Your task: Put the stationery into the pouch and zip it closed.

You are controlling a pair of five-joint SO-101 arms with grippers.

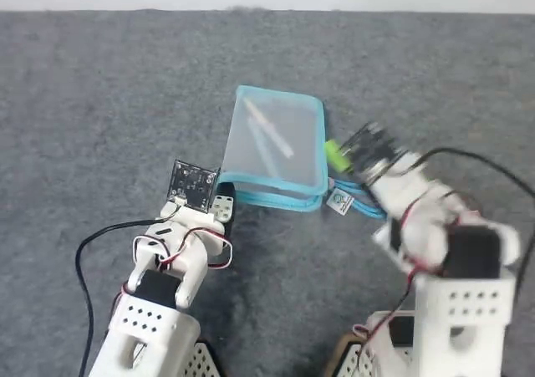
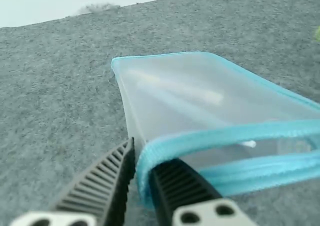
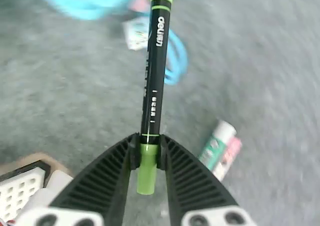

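**Pouch open mid-table; marker held at its side edge**

The pouch [image 1: 276,139] lies flat mid-table on the grey mat [image 1: 100,101]. Its long axis runs away from the arms, and the open mouth faces them. The body is translucent with light blue zip trim. Two pale stick-shaped items [image 2: 175,88] show through the wall.

The left gripper [image 2: 144,161] has its fingers pinched on the mouth's trim at the corner nearest that arm.

The right gripper [image 3: 148,148] is clamped on a black marker [image 3: 153,75] with green ends, gripped near its rear end. The marker's long axis runs in line with the fingers. Its front end points at the pouch's right side edge and sits just beside it.

A blue cord [image 3: 177,60] with a white tag [image 1: 340,201] lies at the pouch's near right corner, beneath the marker. A small green-and-white tube [image 3: 215,145] with a pink one against it lies on the mat near the right gripper.
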